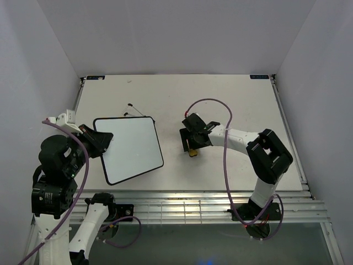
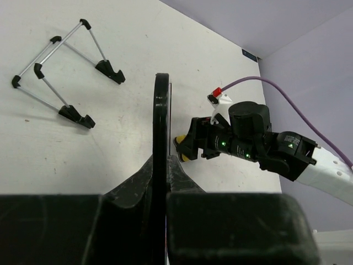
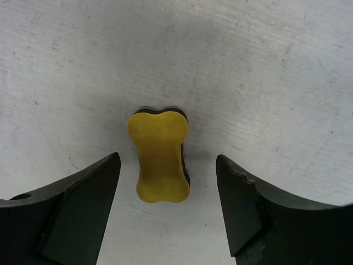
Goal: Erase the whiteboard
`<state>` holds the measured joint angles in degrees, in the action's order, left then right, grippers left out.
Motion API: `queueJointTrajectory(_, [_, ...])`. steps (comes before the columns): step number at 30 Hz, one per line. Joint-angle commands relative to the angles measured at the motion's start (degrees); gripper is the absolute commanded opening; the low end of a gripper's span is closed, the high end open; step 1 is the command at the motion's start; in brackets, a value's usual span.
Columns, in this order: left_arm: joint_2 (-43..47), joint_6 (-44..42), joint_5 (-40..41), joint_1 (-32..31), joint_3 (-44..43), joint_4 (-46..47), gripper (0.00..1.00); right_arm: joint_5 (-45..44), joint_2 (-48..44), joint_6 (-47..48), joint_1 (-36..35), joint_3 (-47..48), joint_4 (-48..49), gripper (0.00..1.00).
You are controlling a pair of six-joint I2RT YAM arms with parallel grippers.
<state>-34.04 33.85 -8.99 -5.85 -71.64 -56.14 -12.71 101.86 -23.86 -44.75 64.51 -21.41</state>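
The whiteboard (image 1: 132, 148) is held up over the table's left part, its face plain white with a black rim. My left gripper (image 1: 101, 141) is shut on its left edge; in the left wrist view the board shows edge-on (image 2: 161, 121) between the fingers. The yellow peanut-shaped eraser (image 3: 159, 155) lies on the table, right of the board (image 1: 192, 152). My right gripper (image 3: 168, 171) hangs over it, open, one finger on each side, neither touching it. The eraser also shows in the left wrist view (image 2: 183, 150).
A folded wire stand (image 2: 63, 69) with black feet lies on the table behind the board, also in the top view (image 1: 134, 110). Grey walls close in the table on three sides. A metal rail (image 1: 193, 201) runs along the near edge.
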Motion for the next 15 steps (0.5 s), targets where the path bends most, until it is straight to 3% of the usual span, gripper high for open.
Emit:
queueJointTrajectory(1, [-0.32,-0.09,-4.89,-0.13,-1.67,4.1,0.0,-0.3,-5.09,-0.05,-0.16,2.11,-0.82,0.77])
queueJointTrajectory(6, [0.29,-0.19,-11.03,-0.13,2.37,8.76,0.0,-0.83,-14.13,1.09,0.89,1.15,-3.37,0.83])
queueJointTrajectory(8, [0.73,0.87,-17.35,-0.13,4.48,14.37,0.0,0.4,-20.78,2.06,3.17,-0.34,-5.03,0.85])
queueJointTrajectory(10, [0.91,2.27,-23.67,-0.04,9.22,24.25,0.0,6.0,-27.03,2.85,5.72,-5.25,-5.22,0.91])
queueJointTrajectory(11, [0.47,4.37,-29.79,-0.13,10.8,27.54,0.0,8.99,-34.9,3.46,8.69,-7.62,-5.05,0.94])
queueJointTrajectory(12, [-0.14,5.52,-32.03,-0.13,13.25,30.53,0.0,16.33,-39.33,3.64,10.37,-10.26,-5.05,0.96])
queueJointTrajectory(13, [-0.93,6.31,-33.53,-0.13,14.06,34.65,0.0,19.36,-44.25,3.82,13.17,-15.07,-4.87,0.9])
queueJointTrajectory(15, [-3.39,9.47,-38.71,-0.13,16.25,43.16,0.0,24.72,-57.44,4.87,14.43,-18.18,-5.83,0.9])
